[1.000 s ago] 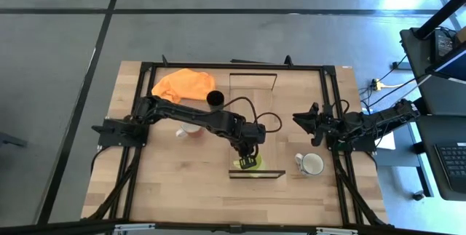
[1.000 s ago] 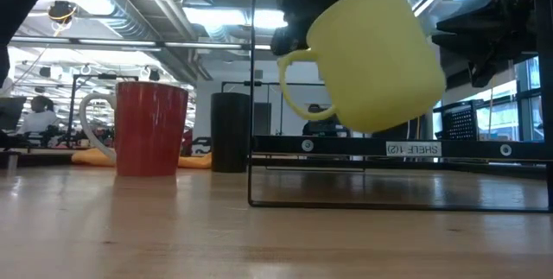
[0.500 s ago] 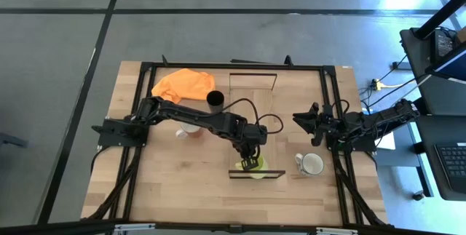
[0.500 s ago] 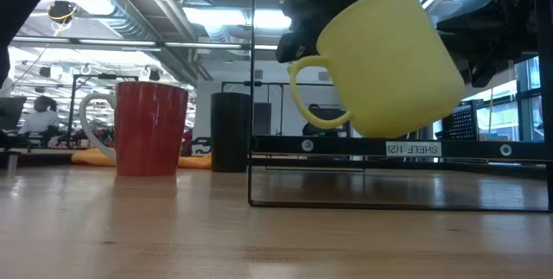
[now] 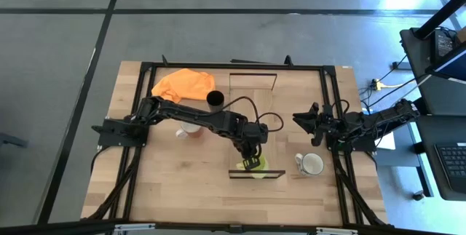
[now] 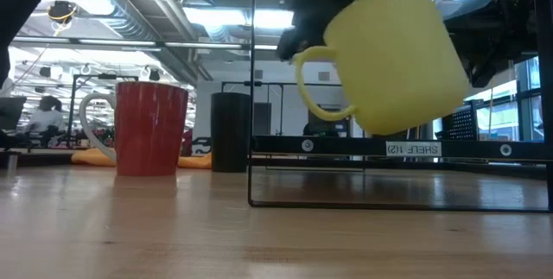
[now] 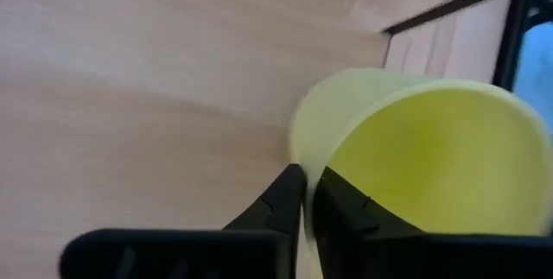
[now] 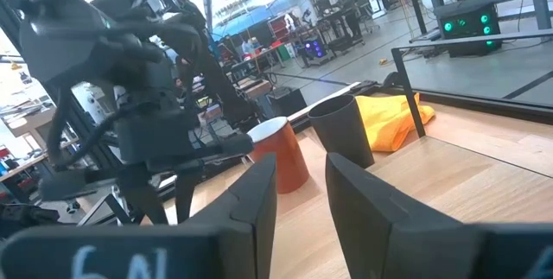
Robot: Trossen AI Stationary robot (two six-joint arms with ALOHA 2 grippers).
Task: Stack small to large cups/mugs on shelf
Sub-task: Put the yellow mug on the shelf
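Note:
My left gripper [image 5: 250, 163] is shut on the yellow-green mug [image 6: 393, 59], which it holds in the air over the near end of the shelf [image 5: 254, 118], the light-wood board with dark frame ends. The mug also shows in the high view [image 5: 259, 171] and in the left wrist view [image 7: 415, 167]. The reddish-brown mug [image 6: 151, 128] and the black cup [image 6: 230, 132] stand upright on the tabletop to the shelf's left. A white mug [image 5: 311, 164] stands to the shelf's right. My right gripper [image 5: 304, 120] waits open at the table's right, above the white mug's far side. My left gripper holds the mug by its rim [image 7: 304, 154], with one finger [image 7: 346, 210] inside the mug and the other [image 7: 281, 199] outside against the wall. The fingers come from above, pointing down. The mug hangs tilted, clear of the shelf, its handle [image 6: 313, 89] toward the table's left.
An orange cloth [image 5: 182, 84] lies at the far left of the table. The shelf's near frame end [image 6: 380, 201] stands just below the held mug. Bare tabletop lies at the near left [image 5: 182, 177].
My left gripper has kept the yellow-green mug in nearly the same place. The mug has stayed tilted and clear of the shelf.

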